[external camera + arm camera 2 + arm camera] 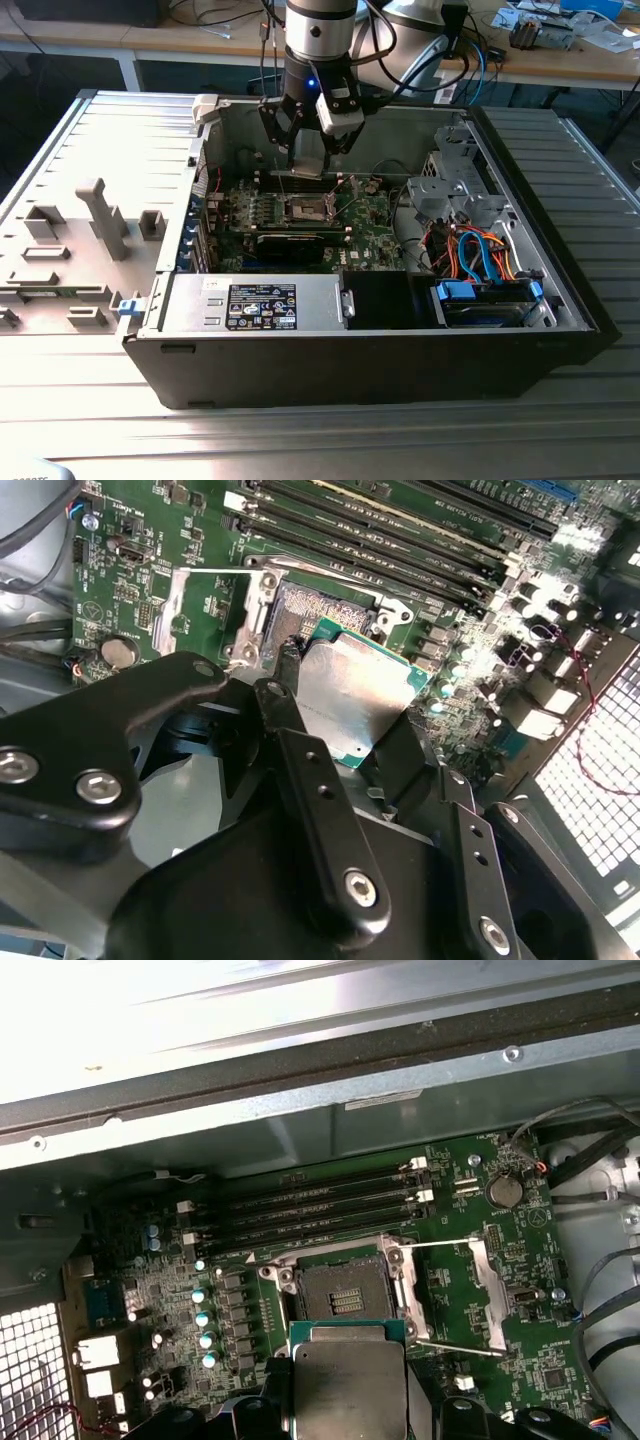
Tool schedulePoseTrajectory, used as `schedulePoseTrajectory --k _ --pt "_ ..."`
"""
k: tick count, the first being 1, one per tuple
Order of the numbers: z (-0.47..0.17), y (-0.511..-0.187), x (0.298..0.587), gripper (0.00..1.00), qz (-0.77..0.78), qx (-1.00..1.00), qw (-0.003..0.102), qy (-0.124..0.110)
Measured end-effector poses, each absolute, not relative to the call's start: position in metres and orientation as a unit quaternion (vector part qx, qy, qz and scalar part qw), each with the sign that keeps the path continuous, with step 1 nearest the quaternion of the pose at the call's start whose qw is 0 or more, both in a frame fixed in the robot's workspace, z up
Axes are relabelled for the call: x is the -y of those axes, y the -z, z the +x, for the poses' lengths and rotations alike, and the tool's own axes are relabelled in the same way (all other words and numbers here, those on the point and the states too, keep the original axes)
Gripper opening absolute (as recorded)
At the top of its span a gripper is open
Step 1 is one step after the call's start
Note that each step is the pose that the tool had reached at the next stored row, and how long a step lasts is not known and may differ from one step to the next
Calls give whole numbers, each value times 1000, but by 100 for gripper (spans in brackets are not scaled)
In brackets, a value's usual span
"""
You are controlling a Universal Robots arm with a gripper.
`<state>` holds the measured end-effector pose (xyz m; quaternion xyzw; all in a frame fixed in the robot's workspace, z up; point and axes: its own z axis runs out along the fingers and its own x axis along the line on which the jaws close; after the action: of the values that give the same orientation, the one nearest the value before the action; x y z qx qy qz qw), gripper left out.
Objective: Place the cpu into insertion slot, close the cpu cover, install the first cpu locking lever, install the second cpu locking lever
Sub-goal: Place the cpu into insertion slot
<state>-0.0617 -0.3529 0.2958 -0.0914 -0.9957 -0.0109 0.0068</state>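
Tool (pixel 345 708): seen closest in the second wrist view as black linked fingers (pixel 300 770). It is clamped on the cpu (pixel 350 685), with a finger pressed against each of two opposite edges. In the exterior view it (pixel 308 158) is hung from the arm inside the open computer case (pixel 350 370).
Cpu: held between the fingertips with its silvery metal top facing up. A green edge is seen round that top in the first wrist view (pixel 345 1385). It is carried in the air over the motherboard (pixel 370 215), apart from the socket.
Insertion slot (pixel 335 1295): found below the tool, just beyond the held chip. Its dark square recess is uncovered and its contacts are exposed.
Cpu cover (pixel 490 1285): swung open to one side of the slot. The green board is seen through its central window, and in the second wrist view its silver frame (pixel 258 598) is found just past the fingertips.
Memory slots (pixel 320 1200): long black rows, laid on the far side of the socket from the tool.
Coin cell (pixel 505 1192): set on the board beyond the opened cover, near the tool but clear of it.
Power supply box (pixel 260 300): black-labelled, set against the case wall, well apart from the tool.
Side panel (pixel 90 200): laid flat beside the case, on the exterior view's left of the tool.
Surface (pixel 300 440): ribbed metal, by which the case is carried.
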Motion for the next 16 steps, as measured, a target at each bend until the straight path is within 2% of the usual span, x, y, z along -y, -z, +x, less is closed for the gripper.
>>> schedulePoseTrajectory --k 16 --pt "-62 -295 353 55 -127 992 6 10"
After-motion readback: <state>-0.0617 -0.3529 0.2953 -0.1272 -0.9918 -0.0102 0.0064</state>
